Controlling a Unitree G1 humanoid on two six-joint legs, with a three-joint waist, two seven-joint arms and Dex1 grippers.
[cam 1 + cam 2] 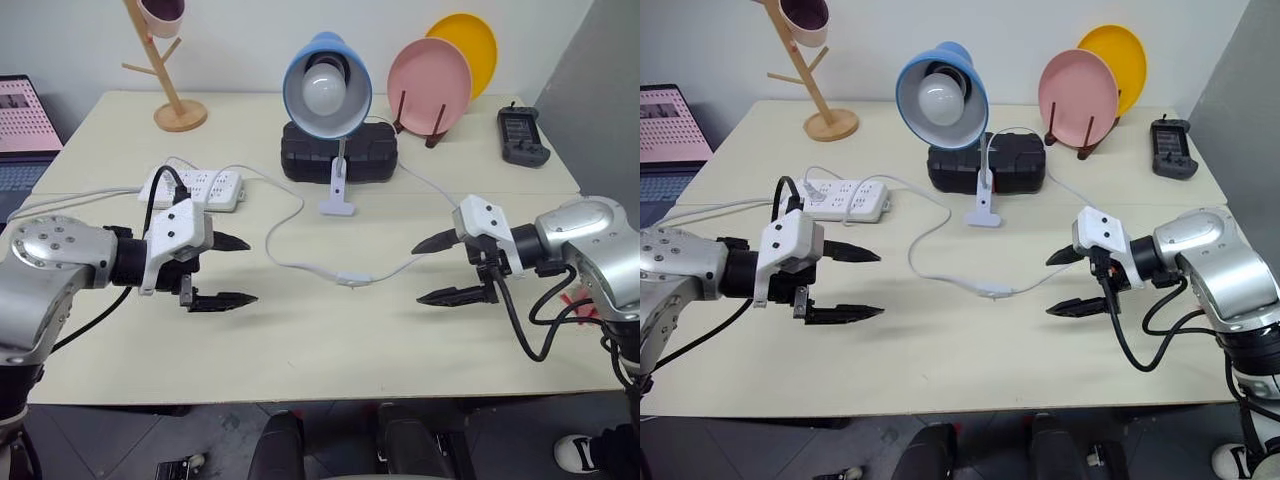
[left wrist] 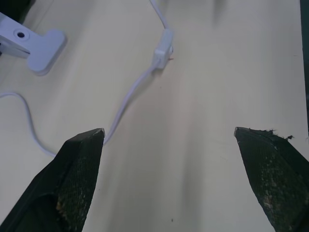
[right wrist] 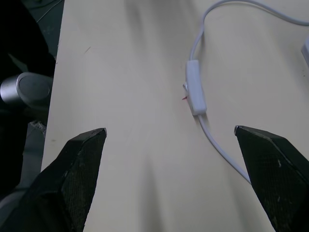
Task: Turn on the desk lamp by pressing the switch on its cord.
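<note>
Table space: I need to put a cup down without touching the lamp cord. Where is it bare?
Bare: the table front strip, nearer than the cord and switch. Crowded: the back, with desk lamp, power strip, plates.

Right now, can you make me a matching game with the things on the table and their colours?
Things:
1. desk lamp shade
2. switch
3. front plate
4. back plate

Colours:
A. yellow
B. white
C. light blue
D. pink

Pairs: 1-C, 2-B, 3-D, 4-A
</note>
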